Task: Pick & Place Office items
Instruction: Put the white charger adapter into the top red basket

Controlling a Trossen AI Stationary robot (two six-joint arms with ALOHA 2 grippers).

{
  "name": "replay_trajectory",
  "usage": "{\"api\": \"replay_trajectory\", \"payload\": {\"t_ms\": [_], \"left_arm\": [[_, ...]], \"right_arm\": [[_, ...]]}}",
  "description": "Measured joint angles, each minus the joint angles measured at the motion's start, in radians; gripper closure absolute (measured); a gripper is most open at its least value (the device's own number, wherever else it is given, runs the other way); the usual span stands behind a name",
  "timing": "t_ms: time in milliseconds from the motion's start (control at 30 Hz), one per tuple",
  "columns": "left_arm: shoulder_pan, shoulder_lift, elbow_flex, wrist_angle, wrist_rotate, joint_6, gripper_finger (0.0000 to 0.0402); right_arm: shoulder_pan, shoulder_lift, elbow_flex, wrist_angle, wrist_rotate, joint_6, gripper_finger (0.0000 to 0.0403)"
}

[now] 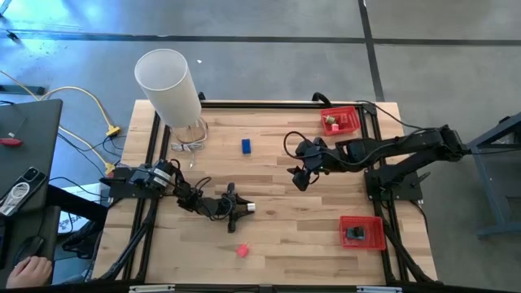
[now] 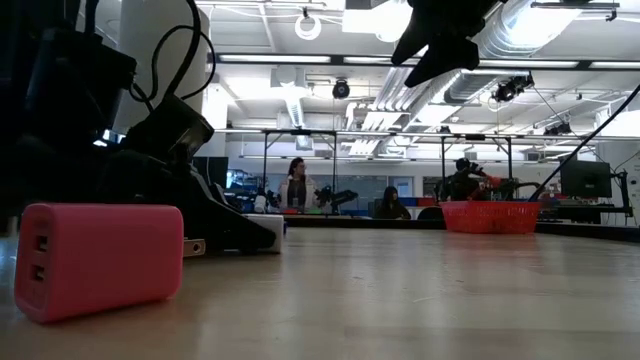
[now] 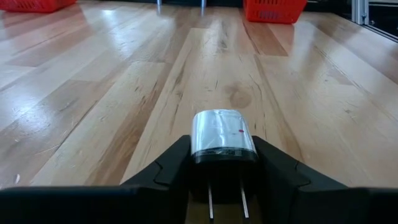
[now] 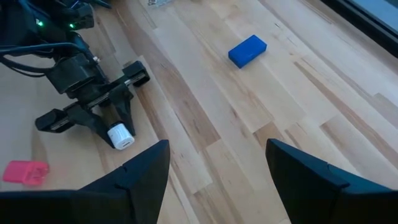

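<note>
The left gripper (image 1: 242, 208) is lying low on the wooden table (image 1: 277, 187), near its front middle, and its fingers (image 3: 168, 168) are closing on a small white charger block (image 3: 222, 134). In the left wrist view the block is sitting squarely between the two dark fingers, its two metal prongs pointing back toward the wrist, and its rounded end is sticking out past the fingertips. In the right wrist view the same block is showing as a white stub at the tip of the left gripper.

A pink charger (image 1: 242, 251) is resting on the table nearer the front edge, just beside the left gripper but apart from it. A blue block (image 1: 246, 146) is lying farther back, well clear of both arms.

The right gripper (image 1: 300, 180) is hovering above the table's middle with its fingers (image 4: 140, 171) spread wide and nothing between them.

Two red trays (image 1: 340, 120) are standing on the right side; the back one seems to be holding a couple of small items and the front one a single dark item, though which kinds is hard to tell.
</note>
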Motion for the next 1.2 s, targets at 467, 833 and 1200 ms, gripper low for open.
{"api": "replay_trajectory", "payload": {"t_ms": [467,833,1200], "left_arm": [[0.000,0.000,-0.002,0.021,0.012,0.039,0.0272],[0.005,0.000,-0.003,0.030,0.008,0.037,0.0271],[0.005,0.001,-0.004,0.060,0.008,0.082,0.0271]], "right_arm": [[0.047,0.000,0.000,-0.006,-0.001,0.006,0.0149],[0.167,0.000,-0.045,0.003,0.095,0.136,0.0149],[0.259,0.000,-0.243,0.251,0.184,0.212,0.0149]]}}
